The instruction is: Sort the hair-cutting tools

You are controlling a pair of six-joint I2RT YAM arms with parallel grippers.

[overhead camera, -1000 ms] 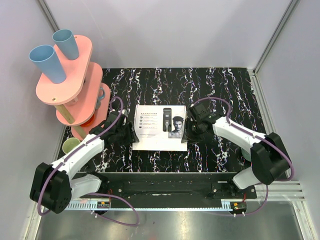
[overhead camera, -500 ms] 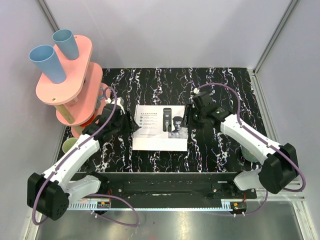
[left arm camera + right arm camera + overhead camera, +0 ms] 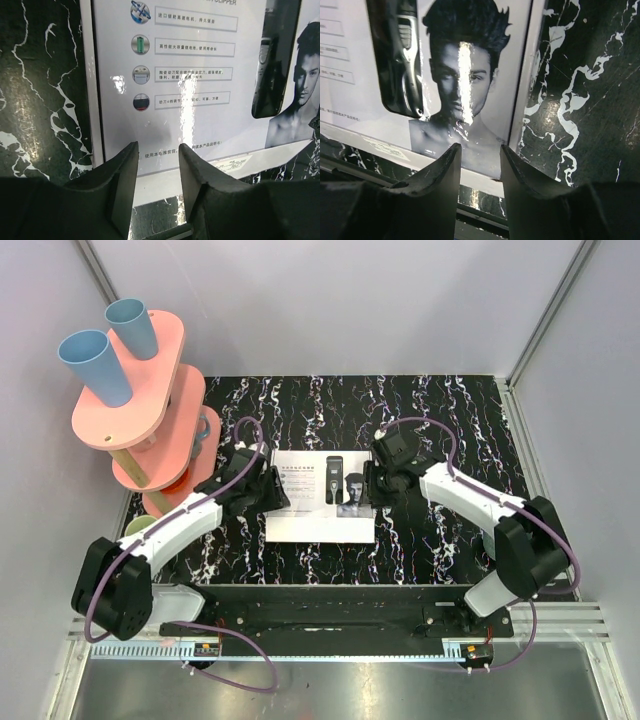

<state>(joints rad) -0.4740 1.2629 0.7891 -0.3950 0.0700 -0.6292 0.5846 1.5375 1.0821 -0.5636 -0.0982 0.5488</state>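
Observation:
The hair-cutting tools themselves are out of view; only a printed clipper picture shows on the lid of the closed white cardboard box (image 3: pixel 320 512) in the middle of the black marbled table. My left gripper (image 3: pixel 276 492) is partly open at the box's left edge; in the left wrist view the left gripper (image 3: pixel 157 146) hovers over the lid's near left part (image 3: pixel 190 75). My right gripper (image 3: pixel 372 486) is partly open at the box's right edge; in the right wrist view the right gripper (image 3: pixel 480 146) is over the lid's near right corner (image 3: pixel 350 100). Neither holds anything.
A pink tiered stand (image 3: pixel 150 400) with two blue cups (image 3: pixel 95 365) stands at the far left. A light green cup (image 3: pixel 140 532) sits below it near the left arm. White walls close in the table on three sides.
Both arms have moved a little: the left gripper slightly right at the box's left edge, the right gripper up and away along the box's right edge. The box has hardly moved.

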